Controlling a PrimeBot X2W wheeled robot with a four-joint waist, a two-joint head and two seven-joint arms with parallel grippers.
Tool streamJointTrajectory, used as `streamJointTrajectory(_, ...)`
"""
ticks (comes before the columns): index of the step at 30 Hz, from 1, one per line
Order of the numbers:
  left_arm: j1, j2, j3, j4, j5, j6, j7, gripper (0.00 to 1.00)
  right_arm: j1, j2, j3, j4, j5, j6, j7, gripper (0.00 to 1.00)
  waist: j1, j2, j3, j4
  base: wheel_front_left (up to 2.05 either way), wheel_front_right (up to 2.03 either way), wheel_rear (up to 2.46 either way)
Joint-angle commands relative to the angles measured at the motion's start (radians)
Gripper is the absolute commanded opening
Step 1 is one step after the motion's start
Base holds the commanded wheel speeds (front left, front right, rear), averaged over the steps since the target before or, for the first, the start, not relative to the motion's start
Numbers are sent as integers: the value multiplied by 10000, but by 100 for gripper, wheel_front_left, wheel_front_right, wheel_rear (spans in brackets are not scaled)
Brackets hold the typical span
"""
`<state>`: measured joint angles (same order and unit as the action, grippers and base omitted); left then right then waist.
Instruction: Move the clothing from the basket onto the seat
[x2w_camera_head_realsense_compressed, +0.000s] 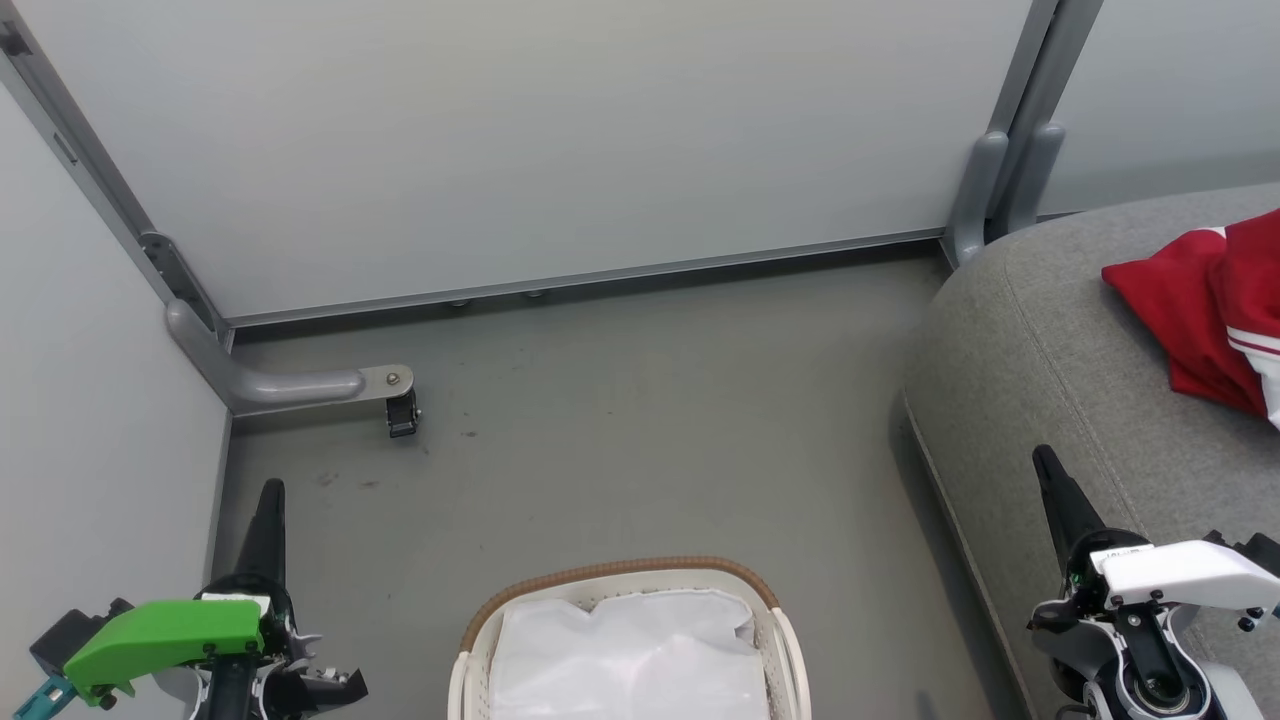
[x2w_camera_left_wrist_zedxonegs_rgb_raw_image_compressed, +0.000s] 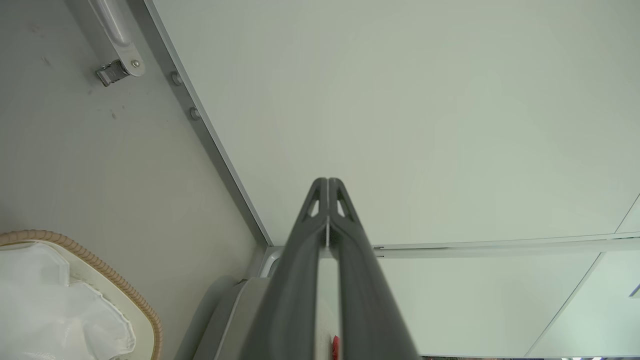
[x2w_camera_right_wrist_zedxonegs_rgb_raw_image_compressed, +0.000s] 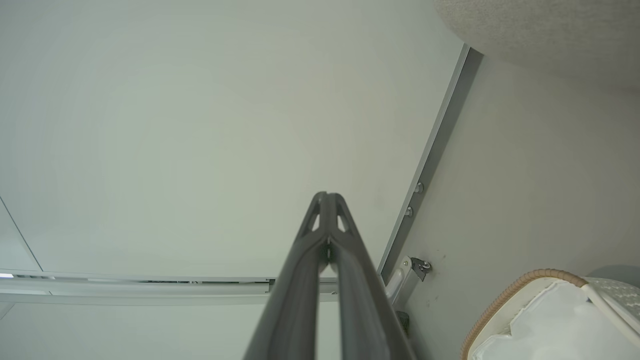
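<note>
Dark grey fingers of the left end effector (x2w_camera_head_realsense_compressed: 267, 520) lie pressed together along their length, tips touching, with nothing between them. The right end effector (x2w_camera_head_realsense_compressed: 1056, 495) is the same: pressed together and empty. Both point forward, away from the robot.

Between the two, and nearer the robot than their tips, sits the basket (x2w_camera_head_realsense_compressed: 620, 572). It holds a plain white cloth (x2w_camera_head_realsense_compressed: 630, 650) and nothing red that can be seen. The seat (x2w_camera_head_realsense_compressed: 1040, 340) starts just beside the right end effector and passes beneath it. The clothing (x2w_camera_head_realsense_compressed: 1185, 300) lies on that cushion, ahead of the right fingertips and further to their right, apart from them. Part of it runs past the picture's edge, so how it lies there cannot be told. Ahead of both end effectors are bare floor (x2w_camera_head_realsense_compressed: 650, 400) and a pale wall panel (x2w_camera_head_realsense_compressed: 550, 150). A caster foot (x2w_camera_head_realsense_compressed: 401, 412) stands ahead of the left tips.

The move looks done, so the risks are of undoing it. The right arm is the nearer one: a sweep forward and to its right could catch a fold on the narrow tips and drag the garment towards the cushion's rounded edge, from where it could slide to the floor. A second reach into the basket would bring up the white cloth, the wrong item. The left arm hangs close to the side panel, so a careless swing outward could knock it.
</note>
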<state>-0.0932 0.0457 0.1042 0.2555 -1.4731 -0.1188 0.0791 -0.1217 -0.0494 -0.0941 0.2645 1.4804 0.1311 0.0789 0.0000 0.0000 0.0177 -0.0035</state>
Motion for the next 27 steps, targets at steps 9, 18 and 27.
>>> streamJointTrajectory(9,-212,73,91,-101,-786,-109,210,0,138,-25,-139,-158,724,-4,204,0,0,0,-69,17,0,0,0)
streamJointTrajectory(18,-227,77,118,-117,-1388,-146,358,0,185,-19,-224,-226,1293,-5,381,0,0,0,-136,33,0,0,0)
streamJointTrajectory(27,-207,77,117,-111,-1415,-147,392,0,193,-19,-225,-229,1338,-5,389,0,0,0,-146,35,0,0,0)
